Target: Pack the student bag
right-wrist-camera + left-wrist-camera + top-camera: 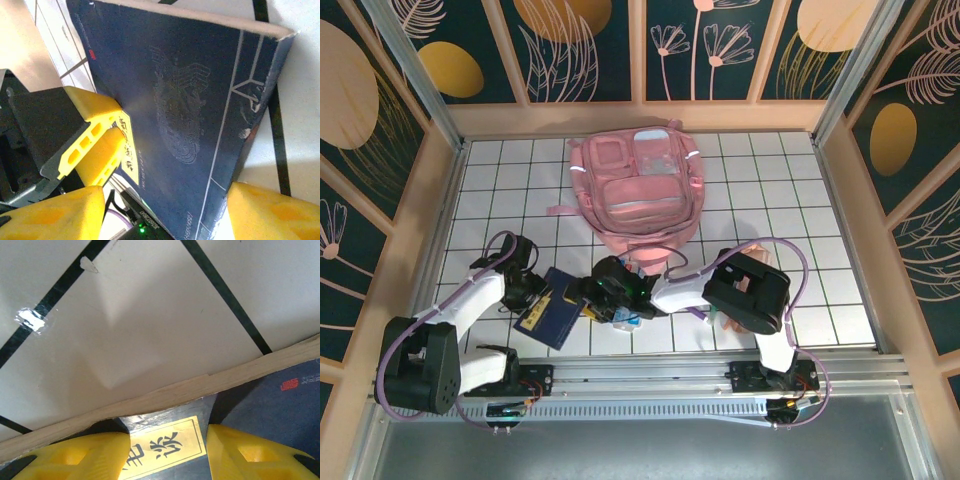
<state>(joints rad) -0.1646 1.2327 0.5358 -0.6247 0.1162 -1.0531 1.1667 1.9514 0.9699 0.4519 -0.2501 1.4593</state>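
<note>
Heads up: your left hand (167, 435) sits half-open over the book (175, 100), can't tell if it grips. The right hand (166, 194) gapes around the book's edge, nearer the student bag (635, 190) straight ahead.

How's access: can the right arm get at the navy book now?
Probably yes. The right gripper stands open right at the navy book, with nothing between them. The left gripper sits at the label end, leaving the rest of the cover free.
</note>
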